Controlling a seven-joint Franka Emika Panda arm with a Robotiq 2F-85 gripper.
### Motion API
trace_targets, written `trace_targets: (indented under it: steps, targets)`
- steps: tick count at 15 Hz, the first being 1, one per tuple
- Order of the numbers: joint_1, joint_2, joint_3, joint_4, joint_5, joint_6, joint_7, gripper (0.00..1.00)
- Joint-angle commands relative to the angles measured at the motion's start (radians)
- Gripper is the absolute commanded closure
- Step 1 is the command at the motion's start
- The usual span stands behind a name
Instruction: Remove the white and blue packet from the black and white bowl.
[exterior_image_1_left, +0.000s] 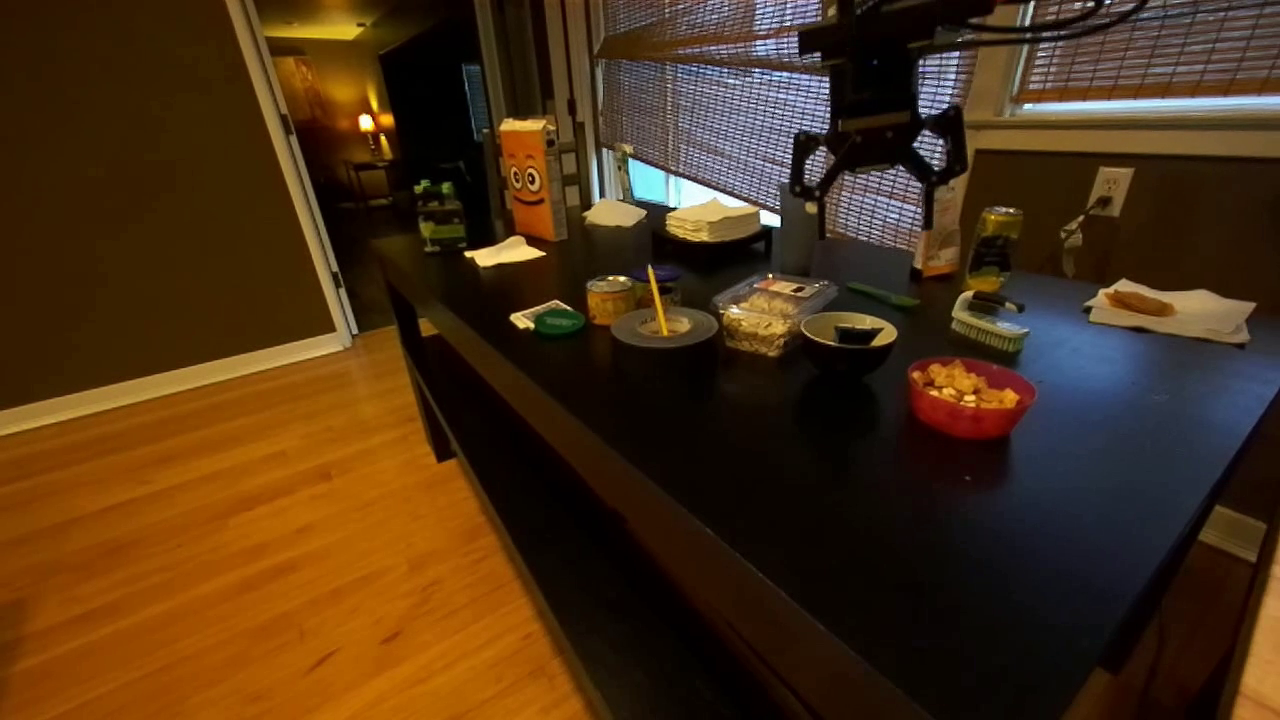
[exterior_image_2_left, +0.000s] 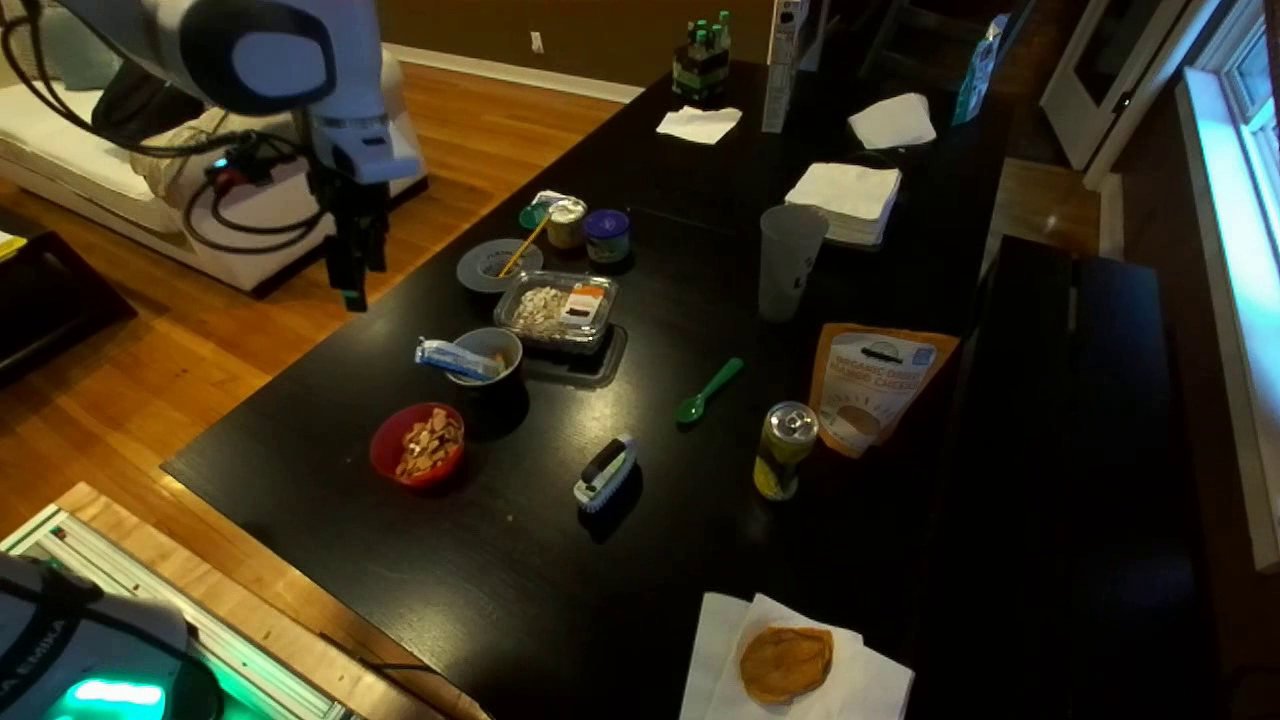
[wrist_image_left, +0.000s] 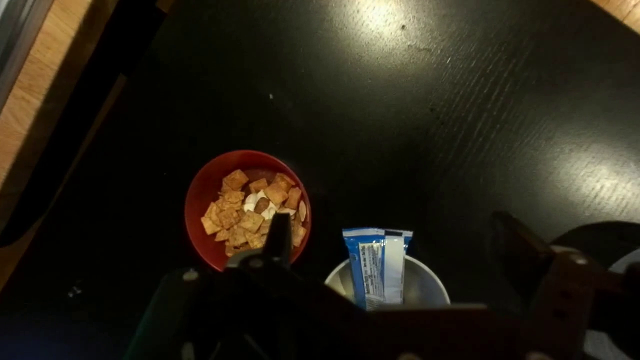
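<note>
The white and blue packet (exterior_image_2_left: 455, 358) lies tilted in the black and white bowl (exterior_image_2_left: 512, 347), with one end sticking out over the rim. In an exterior view the bowl (exterior_image_1_left: 846, 358) shows its dark outside, and the packet (exterior_image_1_left: 858, 334) looks dark inside it. In the wrist view the packet (wrist_image_left: 377, 265) and the bowl's rim (wrist_image_left: 431, 278) show between the fingers; the gripper body hides their lower part. My gripper (exterior_image_1_left: 870, 218) is open and empty, high above the table. It also shows in an exterior view (exterior_image_2_left: 356, 285) and in the wrist view (wrist_image_left: 392, 220).
A red bowl (exterior_image_2_left: 385, 450) of cereal stands beside the black and white bowl. A clear container (exterior_image_2_left: 545, 305), a grey round dish (exterior_image_2_left: 480, 270) with a pencil and tubs (exterior_image_2_left: 606, 235) stand on its other side. A brush (exterior_image_2_left: 606, 475), green spoon (exterior_image_2_left: 712, 390) and can (exterior_image_2_left: 783, 455) lie farther across.
</note>
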Motion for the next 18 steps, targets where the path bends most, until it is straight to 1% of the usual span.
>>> trace_targets:
  steps: [1, 2, 3, 5, 8, 12, 18]
  targets:
    - [0.004, 0.104, -0.034, 0.007, 0.093, 0.077, -0.09, 0.0]
    - [0.003, 0.138, -0.04, 0.032, 0.123, 0.045, -0.087, 0.0]
    - [0.019, 0.081, -0.047, 0.004, 0.066, 0.046, -0.057, 0.0]
    - [0.019, 0.125, -0.056, 0.013, 0.095, 0.045, -0.074, 0.0]
    - [0.02, 0.139, -0.058, 0.024, 0.099, 0.045, -0.075, 0.0]
    - [0.014, 0.197, -0.069, 0.045, 0.116, 0.093, -0.095, 0.0]
    - [0.008, 0.271, -0.065, 0.066, 0.171, 0.134, -0.175, 0.0]
